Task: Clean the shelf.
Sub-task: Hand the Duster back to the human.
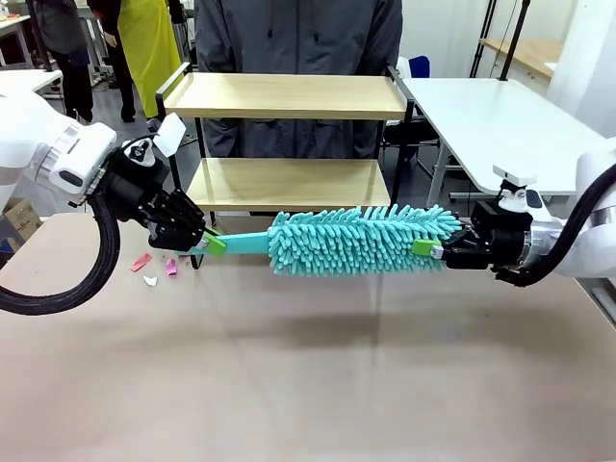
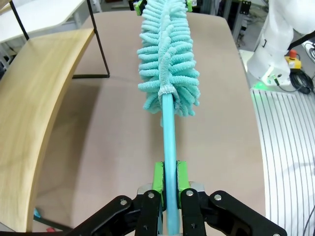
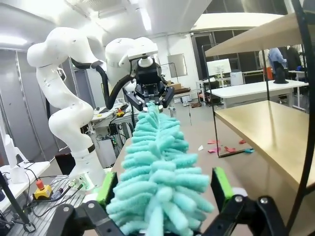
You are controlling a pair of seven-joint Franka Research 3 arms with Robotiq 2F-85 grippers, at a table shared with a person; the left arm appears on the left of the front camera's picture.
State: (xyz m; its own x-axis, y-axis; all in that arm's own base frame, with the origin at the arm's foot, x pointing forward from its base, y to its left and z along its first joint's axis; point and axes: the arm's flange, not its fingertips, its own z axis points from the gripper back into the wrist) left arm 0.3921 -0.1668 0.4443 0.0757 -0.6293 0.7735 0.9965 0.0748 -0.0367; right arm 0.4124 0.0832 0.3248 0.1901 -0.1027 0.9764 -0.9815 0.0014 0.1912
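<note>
The shelf [image 1: 289,96] stands at the table's far edge, two light wooden boards on a black frame; its boards also show at the left [image 2: 29,113] and at the right [image 3: 266,123]. A teal fluffy duster [image 1: 361,239] hangs level above the table in front of the lower board. My left gripper [image 1: 210,243] is shut on its thin teal handle [image 2: 170,147], green pads [image 2: 158,177] pressed to both sides. My right gripper [image 1: 430,249] stands open, pads [image 3: 222,189] wide apart around the tip of the duster head [image 3: 157,182].
Small pink and white paper scraps [image 1: 154,265] lie on the brown table [image 1: 308,385] under my left gripper, near the shelf's left leg. A person in a dark grey jacket [image 1: 298,38] stands right behind the shelf. A white table [image 1: 500,115] sits at the back right.
</note>
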